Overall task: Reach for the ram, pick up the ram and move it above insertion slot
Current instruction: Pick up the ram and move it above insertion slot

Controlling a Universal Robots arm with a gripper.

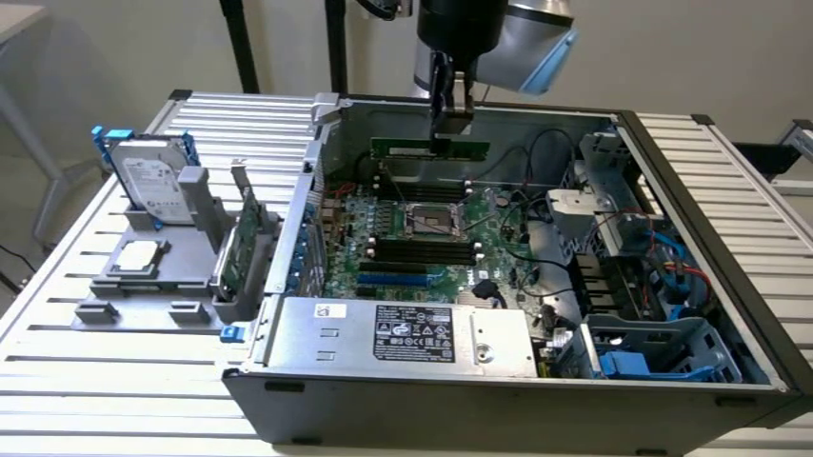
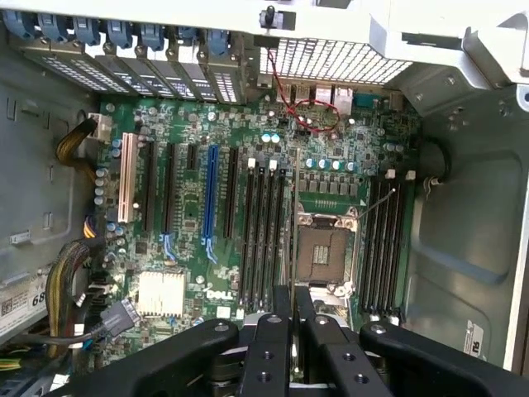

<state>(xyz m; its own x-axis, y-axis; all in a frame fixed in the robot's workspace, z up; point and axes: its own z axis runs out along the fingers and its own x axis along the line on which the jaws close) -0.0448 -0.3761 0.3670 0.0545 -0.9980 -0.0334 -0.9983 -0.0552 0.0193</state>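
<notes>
1. The black two-fingered gripper (image 1: 450, 122) hangs inside the open grey metal computer case (image 1: 711, 219), over the far part of the green motherboard (image 1: 420, 238).
2. Its fingers are closed on the top edge of the ram (image 1: 429, 149), a thin, long green circuit-board stick, which hangs level and clear of the board.
3. In the wrist view the fingers (image 2: 281, 310) stand nearly together, the stick seen edge-on between them, in line with the long black memory slots (image 2: 263, 240) beside the silver processor socket (image 2: 324, 252).
4. Judgement: the stick is lifted and is being positioned over a slot.
5. To do this well, keep the stick level, parallel to the slot and centred along it.
6. Risk: the loose black cables (image 1: 534, 205) beside the socket could snag it.
</notes>
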